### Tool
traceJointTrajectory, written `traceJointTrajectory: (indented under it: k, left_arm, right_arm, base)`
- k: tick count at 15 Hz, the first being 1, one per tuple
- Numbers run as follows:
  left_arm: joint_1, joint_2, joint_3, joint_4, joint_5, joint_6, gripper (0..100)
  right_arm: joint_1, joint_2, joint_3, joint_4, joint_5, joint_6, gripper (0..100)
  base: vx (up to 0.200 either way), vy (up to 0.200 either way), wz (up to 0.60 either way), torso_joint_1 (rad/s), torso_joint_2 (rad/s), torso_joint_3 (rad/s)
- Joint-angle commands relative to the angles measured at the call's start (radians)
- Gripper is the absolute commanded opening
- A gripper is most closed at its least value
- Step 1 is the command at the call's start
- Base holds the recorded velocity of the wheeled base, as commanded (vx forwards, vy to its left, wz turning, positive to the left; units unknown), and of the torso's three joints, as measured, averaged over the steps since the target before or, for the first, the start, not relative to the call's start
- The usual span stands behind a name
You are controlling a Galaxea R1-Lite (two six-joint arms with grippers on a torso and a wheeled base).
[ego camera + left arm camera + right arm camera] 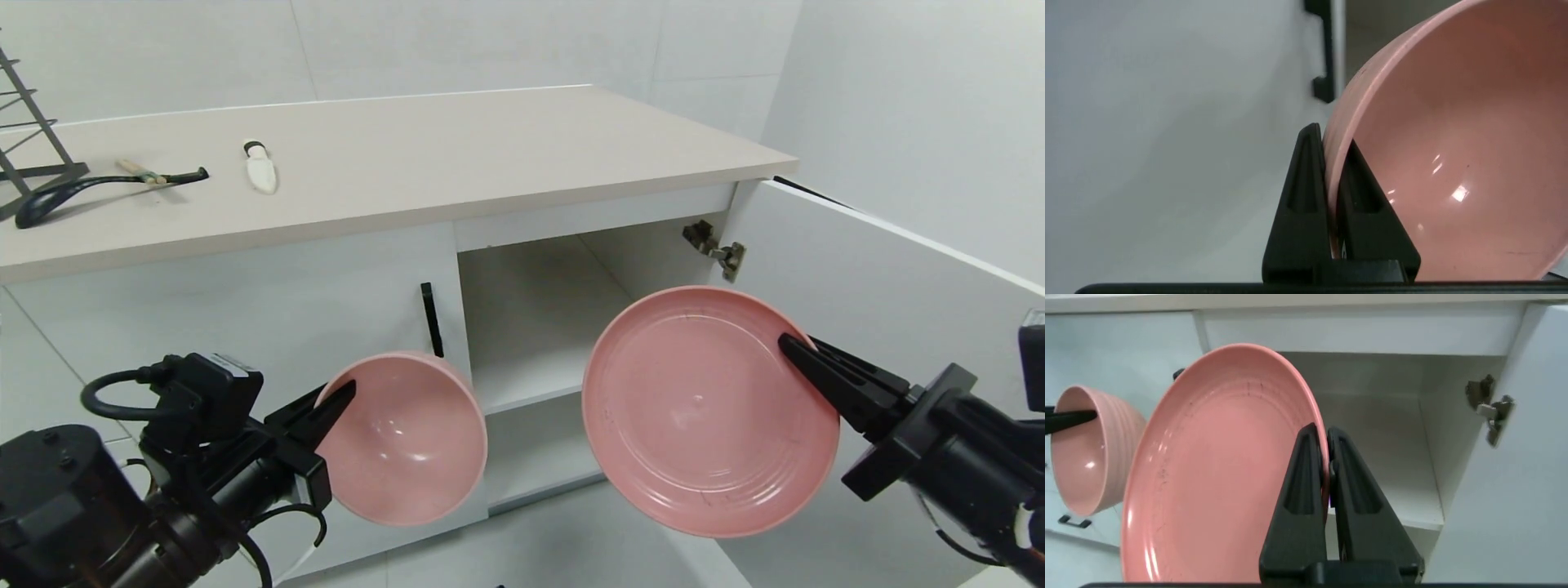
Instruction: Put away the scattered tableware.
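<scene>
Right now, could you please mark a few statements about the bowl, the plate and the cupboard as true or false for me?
1. The left gripper is shut on the rim of the pink bowl. True.
2. The right gripper holds a pink cup. False: it is shut on the rim of a pink plate.
3. The cupboard door on the robot's right stands open. True.
4. The black ladle lies inside the cupboard. False: it lies on the countertop.
</scene>
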State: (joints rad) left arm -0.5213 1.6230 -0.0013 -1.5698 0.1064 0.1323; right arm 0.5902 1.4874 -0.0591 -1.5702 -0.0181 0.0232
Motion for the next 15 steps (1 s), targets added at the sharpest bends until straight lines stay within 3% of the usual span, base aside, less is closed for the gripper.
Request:
traceJointTrajectory:
  k: [1, 4, 15]
  left_arm:
    - [0.009, 0.003, 0.001, -0.001, 0.001, 0.0, 0]
    - [0.024, 0.003, 0.001, -0.001, 0.001, 0.0, 0]
    - [0.009, 0.002, 0.001, -0.001, -0.001, 0.001, 0]
  right_arm:
    - [0.0, 0.001, 0.001, -0.001, 0.0, 0.0, 0]
    - [0.0, 0.001, 0.001, -0.001, 0.0, 0.0, 0]
    - [-0.009, 0.016, 0.059, -0.001, -0.006, -0.026, 0]
  base:
    - [0.0, -0.2, 0.0, 0.002, 0.0, 0.012]
    - [0.2, -0.2, 0.0, -0.002, 0.0, 0.002]
    - [0.0, 0.0, 0.05, 0.0, 0.0, 0.001]
